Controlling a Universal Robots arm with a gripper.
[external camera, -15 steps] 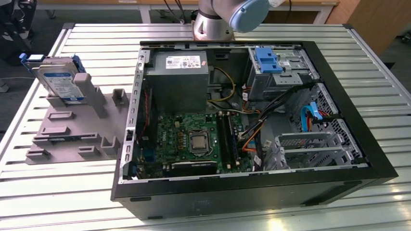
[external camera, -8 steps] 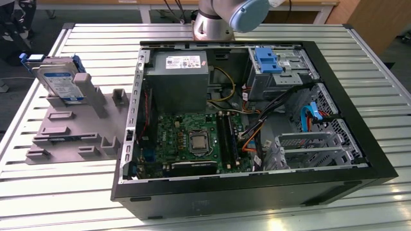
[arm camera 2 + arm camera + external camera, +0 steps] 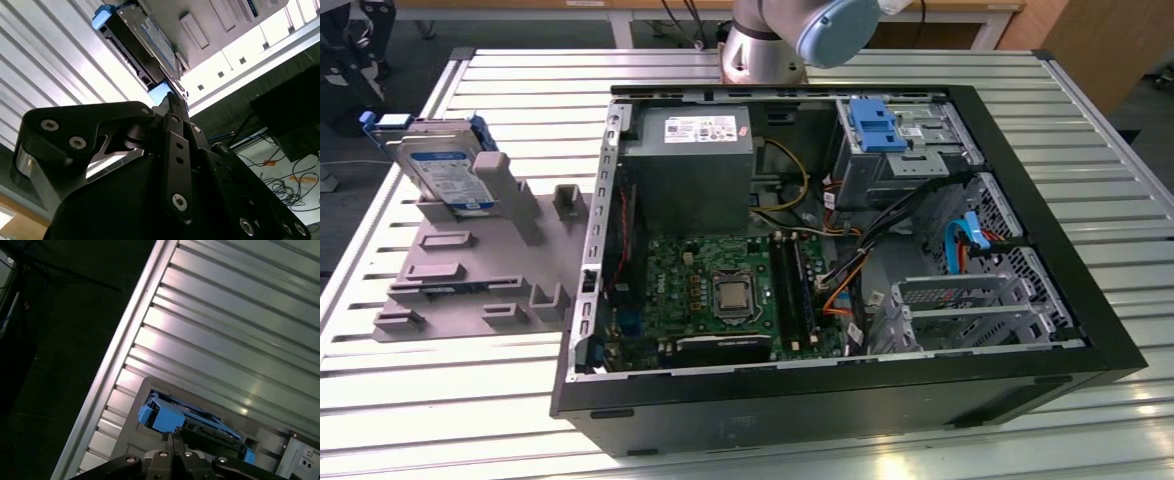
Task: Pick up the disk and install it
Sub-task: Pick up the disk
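Slatted metal table (image 3: 480,400): carries everything.
Open PC case (image 3: 854,420): lies on side, innards exposed.
Grey holder rack (image 3: 454,270): just beside case, on exterior view's left.
Disk (image 3: 447,170): propped on edge in rack, outside case, label outward, blue rail around it, long axis tilted upward.
Gripper (image 3: 171,437): jaws pressed together, holding nothing. In first wrist view, disk sits straight ahead of fingertips, apart, long edge crossing finger line.
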